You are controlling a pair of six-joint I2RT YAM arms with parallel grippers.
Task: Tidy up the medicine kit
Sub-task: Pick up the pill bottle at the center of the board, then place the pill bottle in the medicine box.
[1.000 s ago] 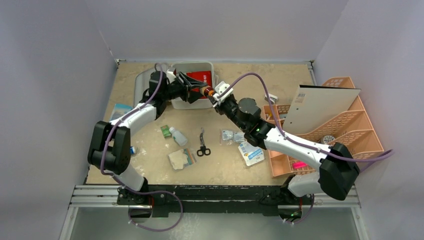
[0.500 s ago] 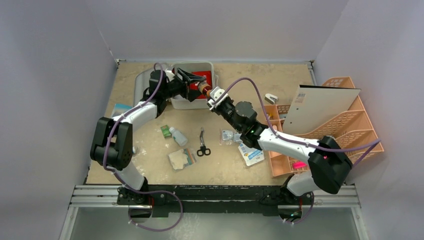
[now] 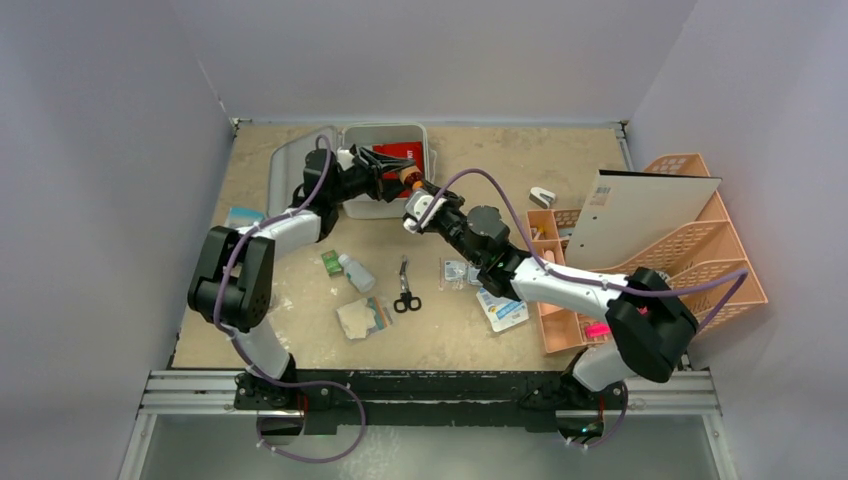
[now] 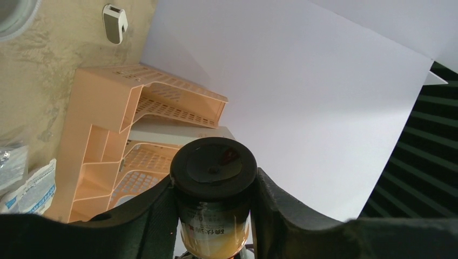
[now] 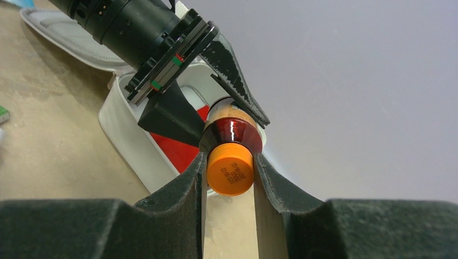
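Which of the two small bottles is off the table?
The amber bottle with the orange cap, held between the left gripper and right gripper; the small white plastic bottle lies on the table beside a green box.

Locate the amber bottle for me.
Top view, far centre-left: the amber bottle hangs over the open medicine kit, gripped between the left hand and right hand.

White medicine kit (image 3: 385, 128) lies open, lid (image 3: 285, 160) flat to its left.

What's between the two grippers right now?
A small amber bottle: the left gripper clamps its body, the right gripper its orange cap. Both wrist views show it.
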